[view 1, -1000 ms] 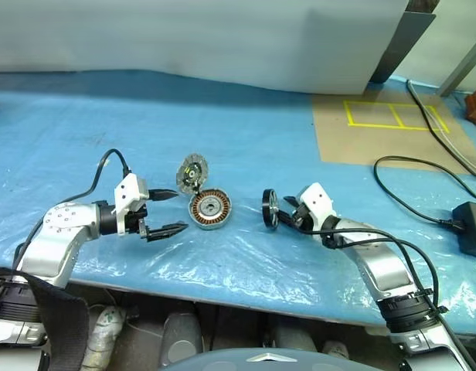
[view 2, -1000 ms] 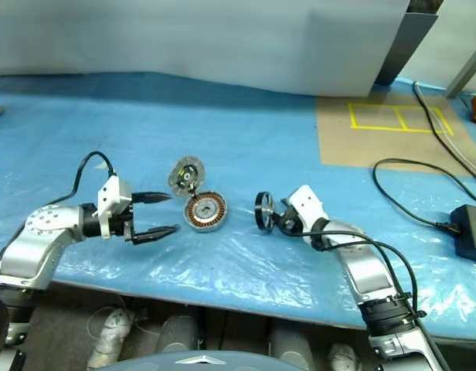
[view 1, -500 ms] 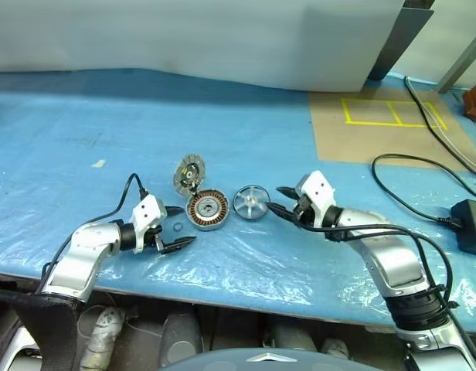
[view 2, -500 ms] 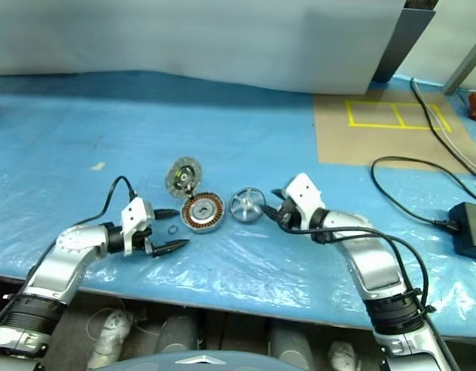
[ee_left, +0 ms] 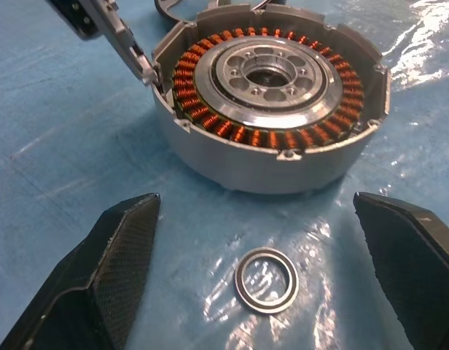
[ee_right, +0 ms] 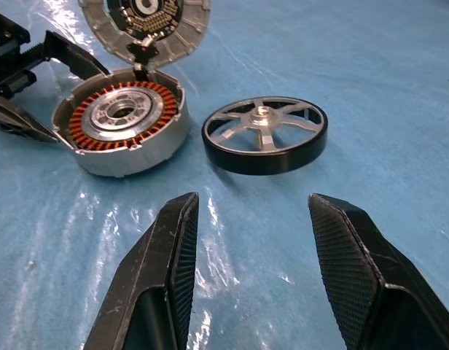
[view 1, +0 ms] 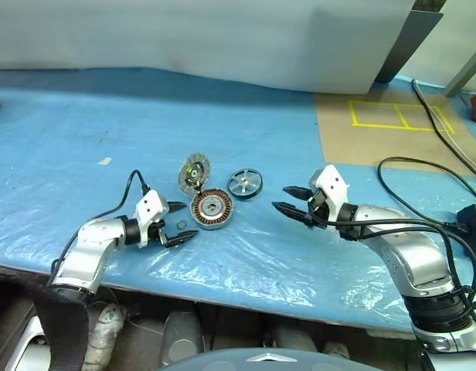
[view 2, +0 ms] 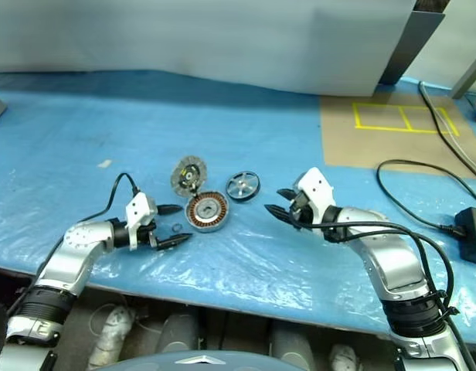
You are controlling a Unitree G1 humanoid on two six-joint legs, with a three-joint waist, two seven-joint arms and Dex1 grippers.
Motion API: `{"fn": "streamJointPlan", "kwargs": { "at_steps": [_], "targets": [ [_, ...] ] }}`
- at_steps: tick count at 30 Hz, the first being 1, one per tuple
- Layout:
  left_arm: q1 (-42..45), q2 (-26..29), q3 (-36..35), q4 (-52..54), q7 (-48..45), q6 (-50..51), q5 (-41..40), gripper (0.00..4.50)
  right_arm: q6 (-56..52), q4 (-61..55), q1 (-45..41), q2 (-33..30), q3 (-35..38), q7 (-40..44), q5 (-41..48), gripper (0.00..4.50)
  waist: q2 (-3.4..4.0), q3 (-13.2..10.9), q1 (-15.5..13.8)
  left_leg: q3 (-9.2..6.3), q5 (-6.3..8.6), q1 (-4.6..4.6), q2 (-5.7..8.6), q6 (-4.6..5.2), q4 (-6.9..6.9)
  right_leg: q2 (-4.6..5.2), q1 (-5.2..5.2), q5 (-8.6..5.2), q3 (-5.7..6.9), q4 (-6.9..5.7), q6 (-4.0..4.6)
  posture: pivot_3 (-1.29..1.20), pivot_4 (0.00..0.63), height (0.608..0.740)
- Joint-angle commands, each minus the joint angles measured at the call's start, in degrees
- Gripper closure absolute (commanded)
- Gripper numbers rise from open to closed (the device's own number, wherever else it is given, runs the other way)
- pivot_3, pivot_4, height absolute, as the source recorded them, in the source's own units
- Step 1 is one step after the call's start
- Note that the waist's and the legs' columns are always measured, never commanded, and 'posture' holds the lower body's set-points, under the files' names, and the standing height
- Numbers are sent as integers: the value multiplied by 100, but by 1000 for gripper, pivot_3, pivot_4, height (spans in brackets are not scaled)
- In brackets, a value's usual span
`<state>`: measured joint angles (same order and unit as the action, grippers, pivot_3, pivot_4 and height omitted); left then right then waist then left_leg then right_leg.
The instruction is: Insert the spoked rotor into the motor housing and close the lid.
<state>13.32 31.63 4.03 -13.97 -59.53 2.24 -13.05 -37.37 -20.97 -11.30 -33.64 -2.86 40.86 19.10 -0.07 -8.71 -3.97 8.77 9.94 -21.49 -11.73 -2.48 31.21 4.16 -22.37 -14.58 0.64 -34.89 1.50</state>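
The blue plastic sheet [view 1: 246,139] covering the table is carrying all the parts, and none of the assembly is done yet. The motor housing [view 1: 212,209] is sitting open with its copper windings facing up, the lid [view 1: 194,172] is standing tilted just behind it, touching its rim at what looks like a hinge, and the spoked rotor [view 1: 245,184] is lying flat just beside the housing on the robot's right, not inside it. So inserting the rotor and closing the lid are both still waiting. The right gripper [view 1: 292,201] is hovering near the rotor with its fingers spread and gripping nothing; the left gripper [view 1: 179,223] is sitting low beside the housing, fingers wide apart and empty, with a small loose metal ring [ee_left: 266,280] lying on the sheet between them. Compared with a second ago, the rotor is no longer being held upright on edge in the right gripper but is resting on the sheet, the right gripper is now drawn back from it, and the left gripper is now closer to the housing and lower.
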Motion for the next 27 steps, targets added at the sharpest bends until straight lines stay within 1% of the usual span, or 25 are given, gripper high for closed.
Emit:
{"fn": "streamJointPlan", "kwargs": {
  "at_steps": [1,3,4,6,9,15,21,26,27],
  "targets": [
    [62,32,-2,-238,52,-212,160,27,148,-88,-10,5,56,-81,-41,2046,0,0,-1,0,0,0,0,0,0,0,1,0,0,0,-1,0,150,740],
    [63,64,-11,-385,64,-270,222,27,157,-72,3,-4,56,-104,-54,2046,0,0,-8,0,0,1,0,0,0,0,3,2,0,0,-3,0,150,740],
    [42,97,-17,-414,4,-277,207,198,162,-71,16,-12,57,-105,-55,2046,1,1,-10,0,0,2,0,0,1,1,3,2,0,0,-3,0,150,740],
    [-11,156,-26,-401,-142,-241,141,649,167,-86,37,-27,60,-103,-47,2046,0,1,-6,0,0,5,-1,0,1,1,6,2,0,0,-3,0,150,740],
    [-168,280,64,-250,-466,-174,54,1599,203,-125,78,-96,46,-11,-30,2046,2,2,-4,0,0,8,-1,0,0,1,7,0,-1,0,-1,0,150,740],
    [-219,234,135,-139,-574,-110,46,1599,363,-302,236,-351,-92,581,149,2046,4,3,-23,0,0,11,-4,1,-1,4,12,-6,0,1,10,0,150,740],
    [-173,175,138,-350,-523,-200,148,1599,515,-328,289,-560,-278,992,123,2046,5,3,-22,0,1,29,-6,2,0,7,28,-9,-2,1,15,0,150,740],
    [-132,133,169,-713,-536,-545,252,1599,655,-274,322,-732,-403,1240,60,2046,18,11,-26,0,1,39,-6,4,1,8,37,-9,-3,0,16,0,150,740],
    [-115,114,174,-763,-540,-592,252,1755,655,-281,329,-748,-405,1291,104,2046,19,12,-27,0,1,40,-6,4,2,9,38,-9,-3,0,15,0,150,740]
  ]
}}
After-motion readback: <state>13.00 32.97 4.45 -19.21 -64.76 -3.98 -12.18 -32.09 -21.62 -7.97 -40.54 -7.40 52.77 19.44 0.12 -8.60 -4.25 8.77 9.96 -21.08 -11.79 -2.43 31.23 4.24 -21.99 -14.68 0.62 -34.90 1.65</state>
